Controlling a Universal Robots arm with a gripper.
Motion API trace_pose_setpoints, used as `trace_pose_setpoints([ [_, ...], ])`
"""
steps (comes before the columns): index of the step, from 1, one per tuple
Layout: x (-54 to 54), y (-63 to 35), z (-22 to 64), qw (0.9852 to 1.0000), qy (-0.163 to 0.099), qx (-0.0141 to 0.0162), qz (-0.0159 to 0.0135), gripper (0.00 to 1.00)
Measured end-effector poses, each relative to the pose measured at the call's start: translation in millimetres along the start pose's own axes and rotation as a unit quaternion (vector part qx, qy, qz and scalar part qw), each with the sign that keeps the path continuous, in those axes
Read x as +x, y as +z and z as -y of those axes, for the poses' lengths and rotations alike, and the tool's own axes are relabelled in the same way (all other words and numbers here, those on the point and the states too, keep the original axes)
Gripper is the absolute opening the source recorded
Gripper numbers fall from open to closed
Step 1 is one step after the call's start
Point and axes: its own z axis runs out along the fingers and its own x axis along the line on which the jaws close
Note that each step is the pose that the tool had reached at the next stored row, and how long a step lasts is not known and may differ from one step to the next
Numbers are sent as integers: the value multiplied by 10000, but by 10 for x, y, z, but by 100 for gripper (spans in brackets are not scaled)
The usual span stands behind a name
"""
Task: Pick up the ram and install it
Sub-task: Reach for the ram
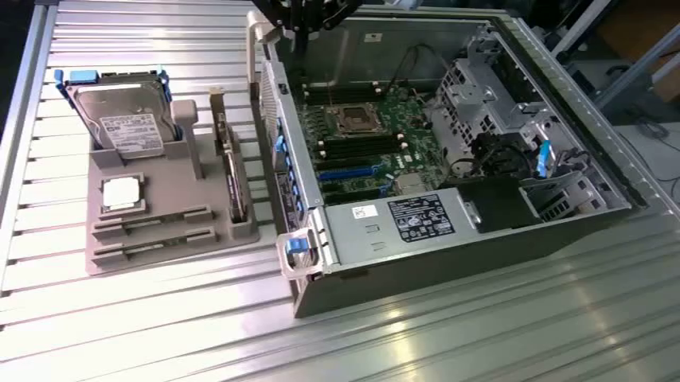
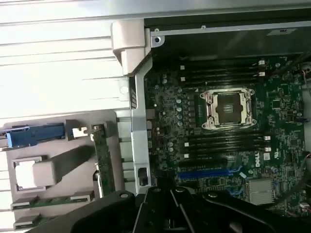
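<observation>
**RAM STILL IN TRAY: CLIPPING HAZARD ON THE WAY ACROSS**

Exterior view: the ram [image 1: 151, 218] lies slotted in the grey tray [image 1: 181, 187], to the exterior view's left of the open computer case [image 1: 425, 278]. The gripper [image 1: 308, 17] hangs above the case's far-left corner, well apart from the ram.

Wrist view: whether the gripper is released or clenched cannot be told. The upright expansion card [image 2: 103, 160] stands between the tray slots and the case, and a low pass across could clip it.

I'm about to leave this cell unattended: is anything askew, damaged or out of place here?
Nothing stands out. The ram sticks lie seated in the gray tray's slots, the hard drive and expansion card sit in theirs, and the open case shows no loose parts.
</observation>
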Motion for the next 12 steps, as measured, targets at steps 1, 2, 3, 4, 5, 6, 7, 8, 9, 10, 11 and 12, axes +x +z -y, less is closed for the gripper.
trace_pose_setpoints([
  [1,118,-3,9,10000,-1,0,1,10],
  [2,193,-5,15,10000,0,0,1,10],
  [3,231,-6,18,10000,0,0,1,10],
  [4,260,-7,20,10000,-1,0,1,10],
  [5,324,-9,25,10000,-1,0,1,10],
  [6,382,-10,29,10000,0,0,1,10],
  [7,459,-12,35,10000,-1,0,2,10],
  [8,585,-16,44,10000,0,0,2,10],
  [9,688,-19,52,10000,-1,0,2,10],
  [10,745,-20,56,10000,0,0,2,10],
  [11,808,-21,61,10000,0,-1,3,10],
  [12,901,-25,68,10000,-1,0,2,10],
])
